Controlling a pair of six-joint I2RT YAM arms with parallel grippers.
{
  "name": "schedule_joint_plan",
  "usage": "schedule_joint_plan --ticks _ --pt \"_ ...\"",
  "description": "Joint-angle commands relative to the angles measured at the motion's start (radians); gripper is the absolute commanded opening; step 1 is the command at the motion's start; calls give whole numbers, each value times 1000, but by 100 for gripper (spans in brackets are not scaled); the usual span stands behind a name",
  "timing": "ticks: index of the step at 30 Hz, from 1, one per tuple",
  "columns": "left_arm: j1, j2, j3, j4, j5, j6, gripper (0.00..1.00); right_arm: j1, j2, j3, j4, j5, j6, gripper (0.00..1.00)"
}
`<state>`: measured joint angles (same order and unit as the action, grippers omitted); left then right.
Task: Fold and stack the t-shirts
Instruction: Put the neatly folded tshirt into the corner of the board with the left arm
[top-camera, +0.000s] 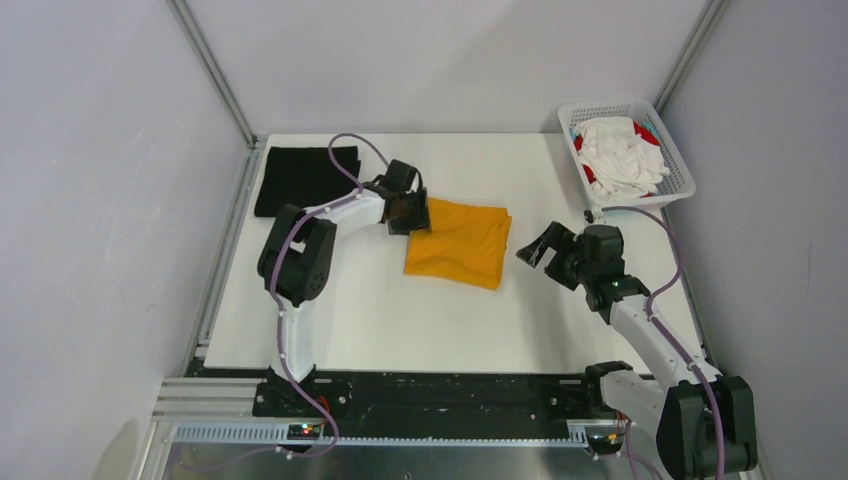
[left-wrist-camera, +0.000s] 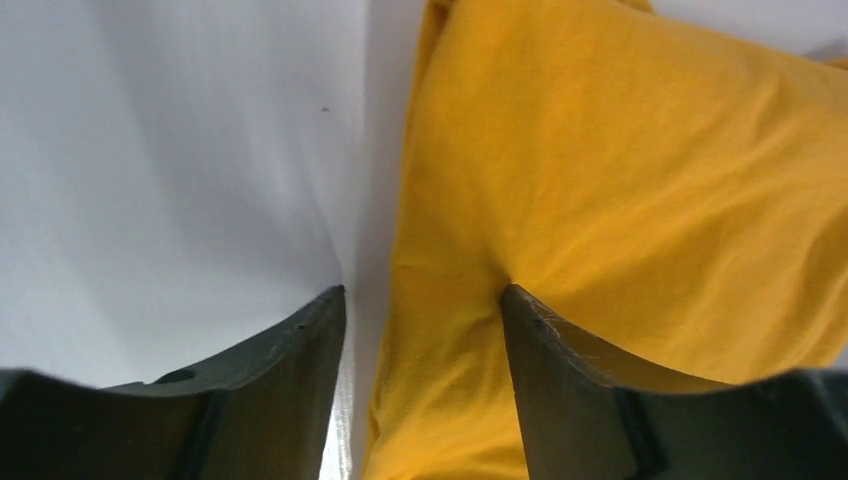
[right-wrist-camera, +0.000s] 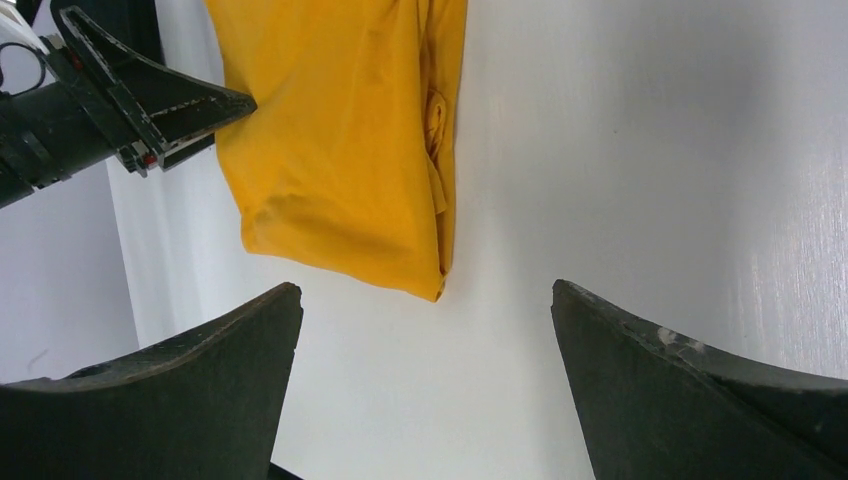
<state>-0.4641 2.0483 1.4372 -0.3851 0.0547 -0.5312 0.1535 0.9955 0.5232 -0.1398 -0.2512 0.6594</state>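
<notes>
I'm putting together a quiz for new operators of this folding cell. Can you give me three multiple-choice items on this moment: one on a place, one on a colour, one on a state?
1. Where on the table does the black t-shirt lie? A) near edge B) middle C) far left corner
2. What colour is the t-shirt at the left gripper? A) mustard-orange B) red C) white
3. How is the right gripper? A) shut on cloth B) open, empty C) shut, empty
Key: 1 C, the top view shows it folded there. 2 A, the mustard-orange t-shirt shows between its fingers. 3 B, its fingers stand wide apart with nothing between them.
</notes>
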Motion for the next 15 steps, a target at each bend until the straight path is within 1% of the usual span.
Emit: schedule_joint_plan --ticks 1,3,6,7,8,11,14,15 --pt "-58 48 32 -55 -30 0 58 1 8 1 21 4 -15 99" --pt "-83 60 52 -79 -77 -10 53 2 8 1 19 22 -14 99" --pt "-107 54 72 -114 -162 -41 50 2 7 1 7 40 -15 99" --pt "-113 56 78 -137 -170 -49 47 1 6 1 6 40 -15 99" --pt "-113 62 91 -149 -170 -67 43 1 3 1 4 38 -16 99" --pt "-119 69 93 -177 -160 -79 36 1 0 1 9 34 -19 99" --pt "-126 77 85 -182 -127 -75 27 1 1 1 11 32 -21 99" --pt "-131 80 85 -186 -117 -72 25 1 3 0 13 31 -21 100"
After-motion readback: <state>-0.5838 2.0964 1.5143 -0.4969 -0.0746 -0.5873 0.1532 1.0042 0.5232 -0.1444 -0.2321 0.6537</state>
